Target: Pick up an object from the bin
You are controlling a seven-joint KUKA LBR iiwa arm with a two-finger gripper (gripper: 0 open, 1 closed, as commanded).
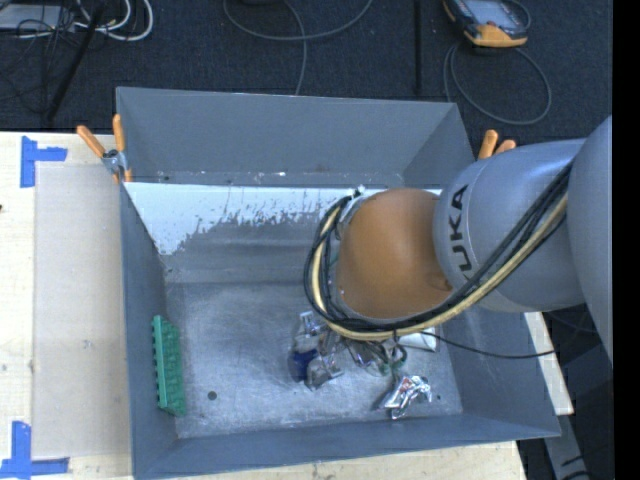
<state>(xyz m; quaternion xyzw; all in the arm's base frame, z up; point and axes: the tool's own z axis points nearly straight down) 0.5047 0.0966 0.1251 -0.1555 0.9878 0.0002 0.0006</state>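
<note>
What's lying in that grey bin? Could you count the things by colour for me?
Green: 1, a ridged strip by the left wall
Blue: 1, a small piece under the arm
Silver: 1, a crumpled scrap
White: 1, a flat piece, partly hidden
Total: 4 that I can make out

You have one legible marking to record: black capital letters "UKA", reading upward along the grey arm link (510,218) at the right, beside the orange wrist cover (385,253).
</note>
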